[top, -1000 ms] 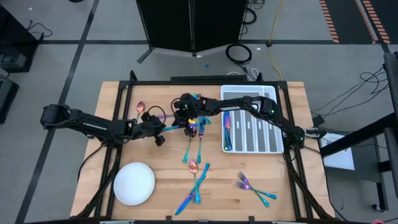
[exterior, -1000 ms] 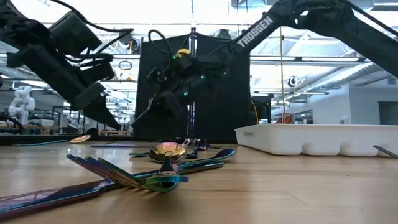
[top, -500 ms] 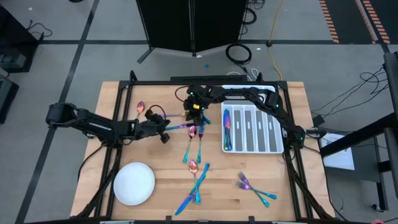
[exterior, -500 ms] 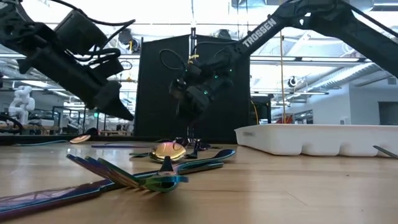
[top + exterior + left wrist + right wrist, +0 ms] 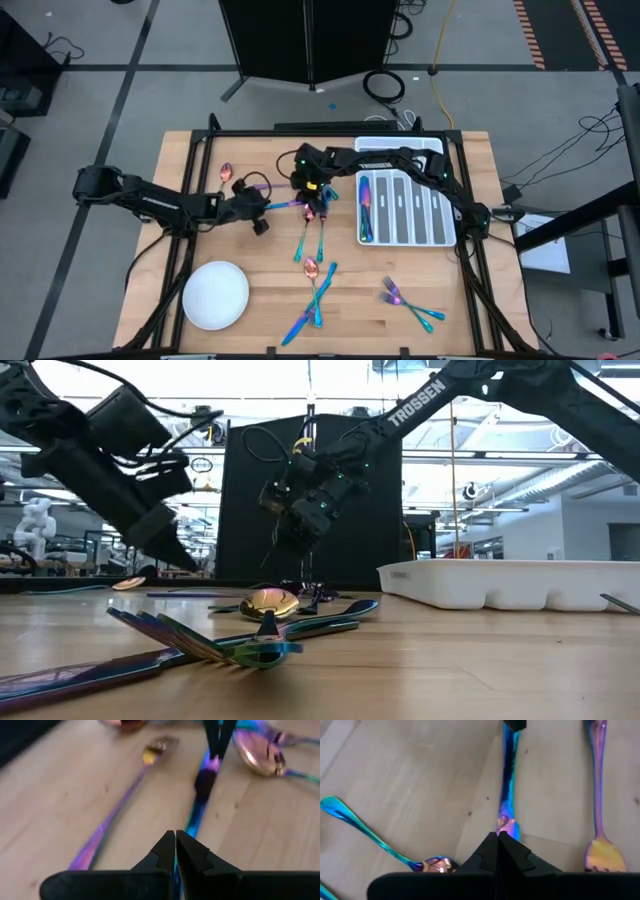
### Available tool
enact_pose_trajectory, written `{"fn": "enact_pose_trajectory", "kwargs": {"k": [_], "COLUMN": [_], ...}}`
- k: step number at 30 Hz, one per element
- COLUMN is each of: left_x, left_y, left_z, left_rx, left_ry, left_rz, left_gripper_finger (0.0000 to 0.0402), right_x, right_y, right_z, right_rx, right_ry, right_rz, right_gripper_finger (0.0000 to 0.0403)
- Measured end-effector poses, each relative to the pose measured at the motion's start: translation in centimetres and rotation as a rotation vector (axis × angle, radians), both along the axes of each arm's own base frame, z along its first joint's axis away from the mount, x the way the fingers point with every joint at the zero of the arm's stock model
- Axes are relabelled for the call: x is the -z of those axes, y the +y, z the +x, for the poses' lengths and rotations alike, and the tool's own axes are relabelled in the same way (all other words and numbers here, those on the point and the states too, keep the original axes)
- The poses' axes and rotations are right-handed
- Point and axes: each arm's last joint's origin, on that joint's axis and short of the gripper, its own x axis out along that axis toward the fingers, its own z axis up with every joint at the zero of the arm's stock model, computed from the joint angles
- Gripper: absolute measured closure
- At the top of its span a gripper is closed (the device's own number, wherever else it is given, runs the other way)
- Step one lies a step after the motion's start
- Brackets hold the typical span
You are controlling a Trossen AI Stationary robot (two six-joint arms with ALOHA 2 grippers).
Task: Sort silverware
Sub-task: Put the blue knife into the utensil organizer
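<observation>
Both grippers are shut and empty above one slim utensil [image 5: 288, 204] near the table's [image 5: 470, 300] middle.

Light falls evenly from overhead — the counter [image 5: 390, 330] is bright in the high view, with only soft, short shadows. In the low view, bright windows and ceiling lights behind turn both arms into dark silhouettes. The left wrist view is blurred throughout; a spoon bowl [image 5: 256, 754] there catches glare.
</observation>
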Motion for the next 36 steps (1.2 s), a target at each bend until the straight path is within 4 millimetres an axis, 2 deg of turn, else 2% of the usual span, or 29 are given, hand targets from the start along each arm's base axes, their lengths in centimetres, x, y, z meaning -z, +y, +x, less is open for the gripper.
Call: {"fn": "enact_pose_trajectory", "kwargs": {"k": [4,7,16,21,26,30,36], "left_x": [-0.6,-0.9,-0.9,-2.5,-2.1,-0.9,1.2], "left_y": [0.0,0.0,0.0,-0.1,0.1,0.7,1.9], "left_z": [0.5,0.8,1.0,2.2,2.8,3.3,3.6], "left_rx": [0.035,0.035,0.048,0.111,0.133,0.128,0.171], "left_ry": [-0.053,-0.1,-0.093,-0.225,-0.213,-0.172,-0.094], "left_rz": [0.045,0.056,0.073,0.035,0.019,0.037,-0.009], "left_gripper_finger": [0.0383,0.0367,0.0268,0.0261,0.0261,0.0261,0.0261], "right_x": [-0.1,-0.1,0.0,0.1,-1.8,-2.8,-3.7], "right_y": [0.0,0.0,1.2,1.2,0.5,0.1,0.2], "right_z": [0.1,0.2,0.4,0.1,-0.5,-1.9,-6.0], "right_rx": [0.0,-0.001,-0.027,-0.006,-0.011,0.002,0.054], "right_ry": [-0.012,-0.022,-0.005,0.04,0.007,0.012,-0.057], "right_rz": [-0.006,-0.009,-0.003,-0.039,-0.025,-0.028,-0.044], "right_gripper_finger": [0.0403,0.0403,0.0403,0.0403,0.0403,0.0403,0.0403]}}
